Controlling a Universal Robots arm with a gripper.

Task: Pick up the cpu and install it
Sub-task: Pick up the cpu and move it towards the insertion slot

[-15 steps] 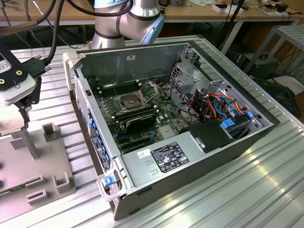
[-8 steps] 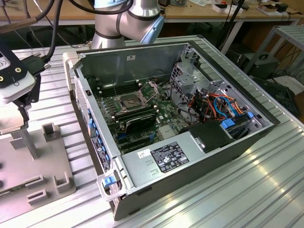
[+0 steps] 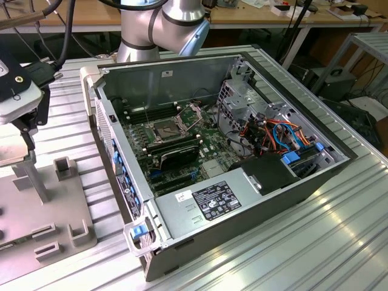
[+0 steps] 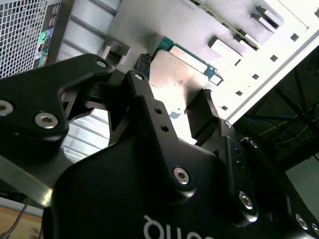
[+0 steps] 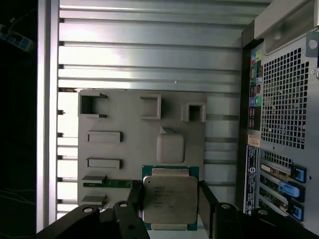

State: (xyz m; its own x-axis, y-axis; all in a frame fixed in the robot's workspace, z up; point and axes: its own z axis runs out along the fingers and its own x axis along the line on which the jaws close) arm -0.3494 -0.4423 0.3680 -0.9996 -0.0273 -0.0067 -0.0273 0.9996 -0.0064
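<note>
While pinching just two opposite edges of the small flat square cpu (image 5: 169, 199), dull grey on top with a green rim, risks a tilt or drop through any jolt or slack. Holds it in the black two-fingered gripper (image 5: 170, 197), narrowed to chip width, fingers (image 5: 206, 201) touching its sides. Hangs over the flat grey slotted fixture plate (image 5: 129, 149), beside the open grey metal computer case (image 5: 284, 99).
</note>
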